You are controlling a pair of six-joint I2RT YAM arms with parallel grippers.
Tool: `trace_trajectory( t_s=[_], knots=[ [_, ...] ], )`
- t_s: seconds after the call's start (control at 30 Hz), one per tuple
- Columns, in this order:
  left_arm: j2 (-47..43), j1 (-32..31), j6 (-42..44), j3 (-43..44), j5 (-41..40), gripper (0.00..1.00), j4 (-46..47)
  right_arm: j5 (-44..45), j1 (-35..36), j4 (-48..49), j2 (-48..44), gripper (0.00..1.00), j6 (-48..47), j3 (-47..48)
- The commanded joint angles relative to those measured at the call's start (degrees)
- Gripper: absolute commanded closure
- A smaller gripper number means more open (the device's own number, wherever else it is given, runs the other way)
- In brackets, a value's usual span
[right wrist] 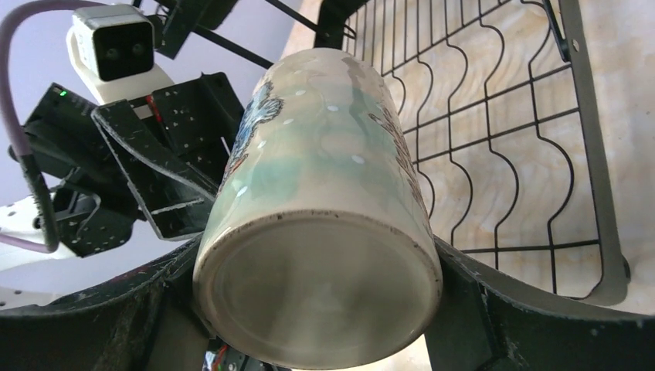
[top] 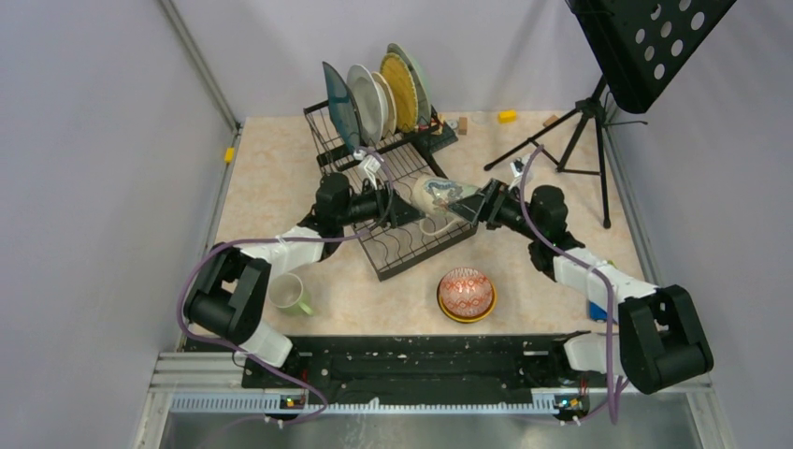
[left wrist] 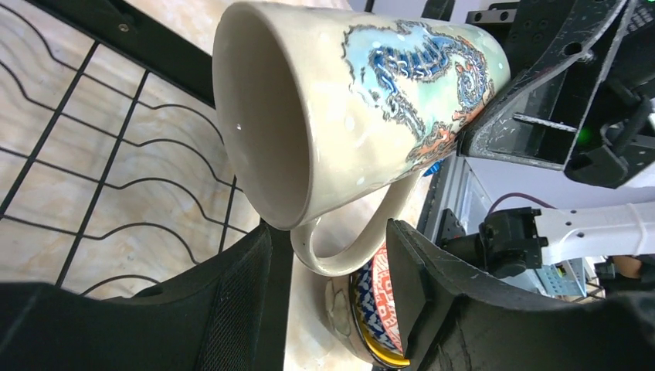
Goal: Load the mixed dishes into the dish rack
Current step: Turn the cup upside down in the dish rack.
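Table (top: 281, 187): a beige marbled top, closed in by plain grey walls (top: 93, 140) on the left, at the back and on the right.
Left rim: a small yellow block (top: 229, 154) lay at the table's edge by the left wall.
Light-green mug (top: 292, 295): it stood on the table near the left arm, well apart from the rack.
Dish rack (top: 411, 245): black wire, mid-table. Five plates stood on edge in its raised rear section, from the left the dark teal plate (top: 338, 105), white plate (top: 367, 101), cream plate, yellow plate (top: 400, 89) and pale teal plate (top: 418, 75).
Left gripper (top: 397, 199): it hung over the rack's flat tray with its fingers parted, one on each side of the mug's handle and a gap showing beside the handle.
Cream mug (top: 435, 194): it lay on its side in the air above the flat tray, mouth toward the left arm and base toward the right arm.
Right gripper (top: 468, 201): it was clamped on the cream mug's base end, a finger pressed against each side.
Bowls: the red-patterned bowl (top: 465, 288) sat nested in the yellow-orange bowl (top: 465, 317) on the table, near the rack's front.
Music stand (top: 645, 47): a black tripod at the far right, its perforated desk at the top corner.
Top view only: the plates, the green mug and the room.
Left wrist view only: the mug's hollow inside.
Right wrist view only: the mug's flat bottom, with the tray's wavy wires beyond it.
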Motion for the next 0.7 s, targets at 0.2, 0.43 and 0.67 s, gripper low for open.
trace_trajectory(
  t_s=[0.2,0.43,0.67],
  knots=[
    [-1.6,0.4,5.3,1.5,-4.3,0.39,-5.5,4.5,3.2,-6.3,-0.5,1.0,-7.8,10.8],
    [-5.8,0.4,11.0,1.8,-8.4,0.39,-12.4,8.9,5.6,-19.2,2.7,1.0,-16.3,19.7],
    [-12.5,0.4,17.3,1.3,-12.3,0.38,-17.9,14.9,9.0,-31.7,6.5,1.0,-25.1,29.7]
  ],
)
